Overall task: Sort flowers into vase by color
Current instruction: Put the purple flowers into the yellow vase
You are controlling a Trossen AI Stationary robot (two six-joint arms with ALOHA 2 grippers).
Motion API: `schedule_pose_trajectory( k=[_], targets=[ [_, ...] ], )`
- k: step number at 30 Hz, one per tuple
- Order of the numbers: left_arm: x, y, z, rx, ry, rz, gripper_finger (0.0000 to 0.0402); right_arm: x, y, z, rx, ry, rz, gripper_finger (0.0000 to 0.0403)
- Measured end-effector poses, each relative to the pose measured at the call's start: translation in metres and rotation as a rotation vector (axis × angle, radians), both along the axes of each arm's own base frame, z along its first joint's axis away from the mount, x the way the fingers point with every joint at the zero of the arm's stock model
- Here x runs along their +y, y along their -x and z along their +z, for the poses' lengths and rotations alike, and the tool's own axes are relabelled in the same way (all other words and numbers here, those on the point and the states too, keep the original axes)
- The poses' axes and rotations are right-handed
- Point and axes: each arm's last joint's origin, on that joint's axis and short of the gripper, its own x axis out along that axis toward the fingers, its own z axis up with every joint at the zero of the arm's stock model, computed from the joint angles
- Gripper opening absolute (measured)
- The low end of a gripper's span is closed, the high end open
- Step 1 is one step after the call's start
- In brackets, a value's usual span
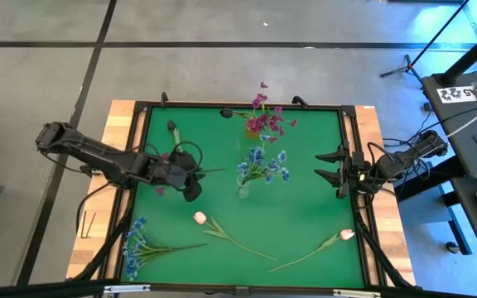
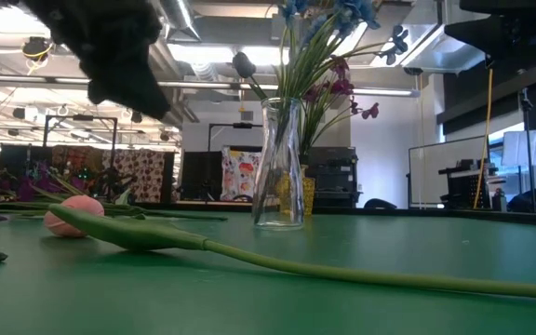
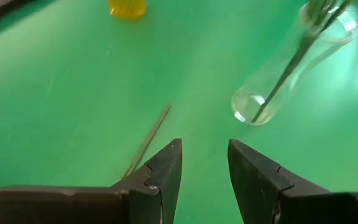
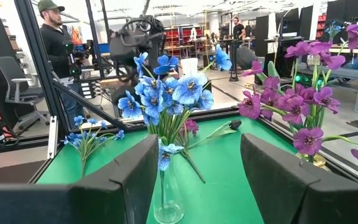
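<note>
A clear glass vase (image 1: 243,190) with blue flowers (image 4: 166,93) stands mid-table. Behind it, a yellow vase (image 1: 253,131) holds magenta flowers (image 4: 297,106). Lying flat on the green table (image 1: 305,207) are a blue spray (image 1: 139,244) at the near left, two tulips (image 1: 199,218) (image 1: 346,234) and a dark-budded stem (image 1: 175,128) at the far left. My left gripper (image 3: 204,168) hovers left of the clear vase, tilted down and open. A thin green stem (image 3: 148,140) lies on the table beside its fingers. My right gripper (image 1: 330,165) waits open at the right edge.
A black frame (image 1: 350,149) rims the table. A magenta blossom (image 1: 160,189) lies under the left arm. In the low view, a tulip (image 2: 73,219) and its long stem (image 2: 342,270) cross the near foreground. A person (image 4: 55,37) stands beyond the table.
</note>
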Motion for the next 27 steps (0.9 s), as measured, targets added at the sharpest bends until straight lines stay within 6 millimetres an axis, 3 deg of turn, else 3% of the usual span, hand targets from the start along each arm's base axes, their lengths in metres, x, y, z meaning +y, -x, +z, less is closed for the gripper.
schedule_pose_trajectory(
  k=[10, 18, 27],
  targets=[
    [0.004, 0.009, -0.020, 0.017, 0.013, 0.107, 0.0124, 0.000, 0.000, 0.000, 0.004, 0.003, 0.000, 0.0227],
    [0.006, 0.010, -0.023, 0.019, 0.007, 0.129, 0.0124, 0.000, 0.000, 0.000, 0.004, 0.003, -0.002, 0.0227],
    [0.026, 0.008, -0.025, 0.048, 0.061, 0.182, 0.0124, 0.000, 0.000, 0.000, 0.004, 0.003, -0.011, 0.0227]
  ],
)
